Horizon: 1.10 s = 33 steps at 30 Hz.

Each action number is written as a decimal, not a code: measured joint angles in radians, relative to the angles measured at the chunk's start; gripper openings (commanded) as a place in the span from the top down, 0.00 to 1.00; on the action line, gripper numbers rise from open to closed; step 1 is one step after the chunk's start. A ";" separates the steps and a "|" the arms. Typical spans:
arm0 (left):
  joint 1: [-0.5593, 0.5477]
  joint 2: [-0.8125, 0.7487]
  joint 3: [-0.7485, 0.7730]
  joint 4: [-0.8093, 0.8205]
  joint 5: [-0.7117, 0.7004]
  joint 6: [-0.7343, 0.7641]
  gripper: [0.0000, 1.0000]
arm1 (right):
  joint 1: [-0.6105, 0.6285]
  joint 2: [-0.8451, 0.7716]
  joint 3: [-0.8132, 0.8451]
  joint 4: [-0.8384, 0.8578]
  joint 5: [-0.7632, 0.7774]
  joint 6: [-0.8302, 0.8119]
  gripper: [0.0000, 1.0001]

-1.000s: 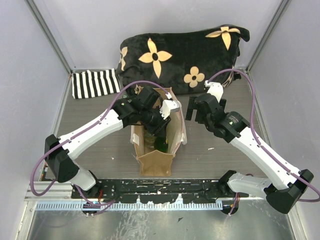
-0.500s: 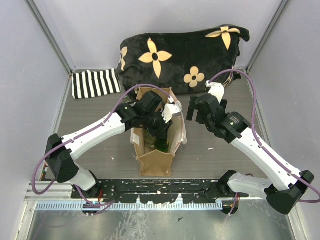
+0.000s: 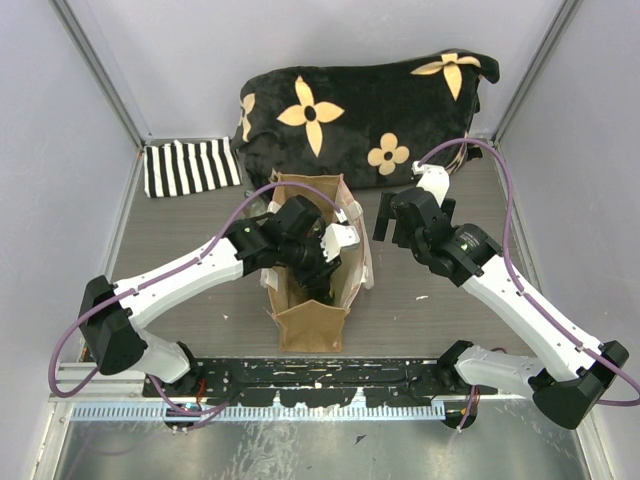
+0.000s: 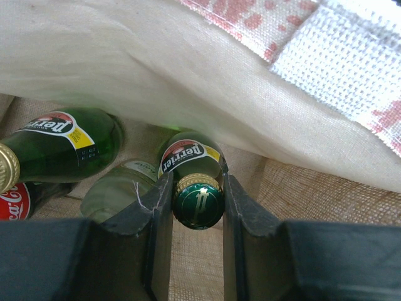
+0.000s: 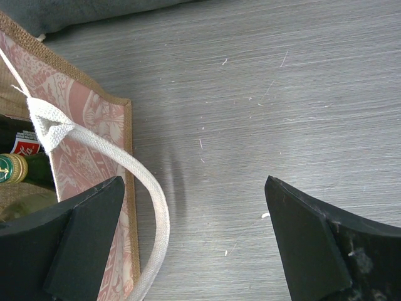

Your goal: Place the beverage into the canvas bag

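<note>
Left wrist, beverage [image 4: 196, 191] btm hidden

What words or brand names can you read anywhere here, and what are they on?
"Perrier": label of the green bottle between the left fingers.
"Perrier": label of the other green bottle.
"Coca", partly cut off: red label of a dark bottle.
Fine print on the yellow tag: too small to read.

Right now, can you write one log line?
left pincer: opening around green bottle inside canvas bag | right pincer: open, beside it
</note>
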 measured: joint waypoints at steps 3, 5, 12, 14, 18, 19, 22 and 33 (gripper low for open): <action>-0.004 0.000 0.000 0.000 0.009 0.004 0.34 | 0.000 0.000 0.000 0.000 0.000 0.000 0.00; -0.008 -0.001 0.001 0.003 0.019 0.011 0.29 | 0.000 0.000 0.000 0.000 0.000 0.000 0.00; -0.011 -0.001 0.087 -0.017 0.031 0.013 0.24 | 0.000 0.000 0.000 0.000 0.000 0.001 0.00; -0.011 -0.002 0.146 -0.032 0.032 0.013 0.22 | 0.000 0.000 0.000 0.000 0.000 0.003 0.00; -0.006 -0.008 0.264 -0.061 0.024 0.009 0.19 | 0.000 0.000 0.000 0.000 0.000 0.005 0.00; 0.002 -0.008 0.300 -0.073 0.026 0.004 0.19 | 0.000 0.000 0.000 0.000 0.000 0.005 0.00; 0.099 -0.002 0.418 -0.118 0.042 -0.029 0.19 | 0.000 0.000 0.000 -0.001 0.000 0.007 0.00; 0.635 0.317 0.983 -0.423 0.014 -0.130 0.23 | -0.005 0.003 0.001 0.000 -0.001 0.007 0.00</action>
